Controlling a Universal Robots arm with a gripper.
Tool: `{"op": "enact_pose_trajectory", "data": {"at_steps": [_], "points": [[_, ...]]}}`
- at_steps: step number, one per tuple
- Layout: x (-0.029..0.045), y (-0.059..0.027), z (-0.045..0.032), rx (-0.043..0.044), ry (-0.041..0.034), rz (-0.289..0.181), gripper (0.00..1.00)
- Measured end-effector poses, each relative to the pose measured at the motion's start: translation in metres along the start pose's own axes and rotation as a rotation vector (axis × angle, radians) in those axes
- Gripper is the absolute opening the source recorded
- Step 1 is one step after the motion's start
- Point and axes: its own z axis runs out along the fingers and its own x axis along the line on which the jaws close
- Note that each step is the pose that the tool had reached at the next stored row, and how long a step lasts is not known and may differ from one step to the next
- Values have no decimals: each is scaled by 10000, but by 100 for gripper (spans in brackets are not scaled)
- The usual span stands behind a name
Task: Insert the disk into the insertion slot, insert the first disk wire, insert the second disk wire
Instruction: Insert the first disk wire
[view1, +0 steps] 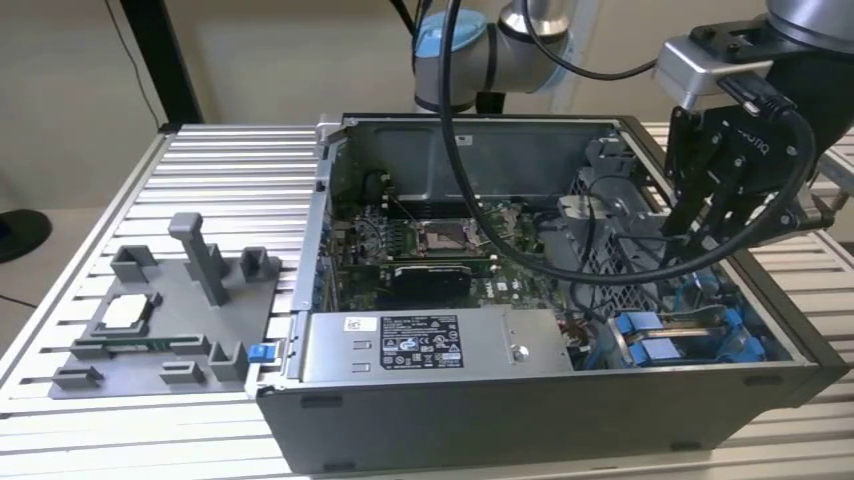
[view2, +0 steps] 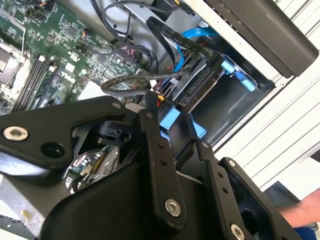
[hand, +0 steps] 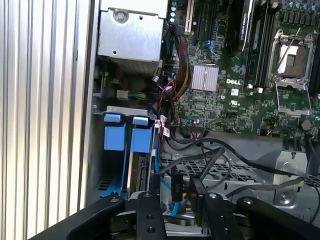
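Note:
The disk (hand: 141, 139) in its blue carrier sits edge-on in the insertion slot (hand: 116, 112), the grey bay with blue rails in the case corner (view1: 683, 338). My gripper (view1: 714, 232) hangs above the wires beside that bay, open. In both wrist views its black fingers (hand: 146, 207) stand apart beside the bay's blue tabs (view2: 168, 119). A black wire connector with a white tag (hand: 176, 187) lies loose in the gap between them, beside a thin blue wire (hand: 158, 167). Black, blue and red-yellow wires (view2: 159, 97) run across the disk's end.
The open grey case (view1: 534, 420) holds the motherboard (view1: 441, 245) and a grey power-supply box with a sticker (view1: 420, 343). A grey fixture (view1: 174, 320) lies on the ribbed table at the exterior view's left. A hand (view2: 300, 217) shows beyond the case wall.

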Motion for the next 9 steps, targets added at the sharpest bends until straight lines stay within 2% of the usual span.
{"op": "enact_pose_trajectory", "data": {"at_steps": [9], "points": [[-1, 15, 12, 11, 3, 2, 100]]}}
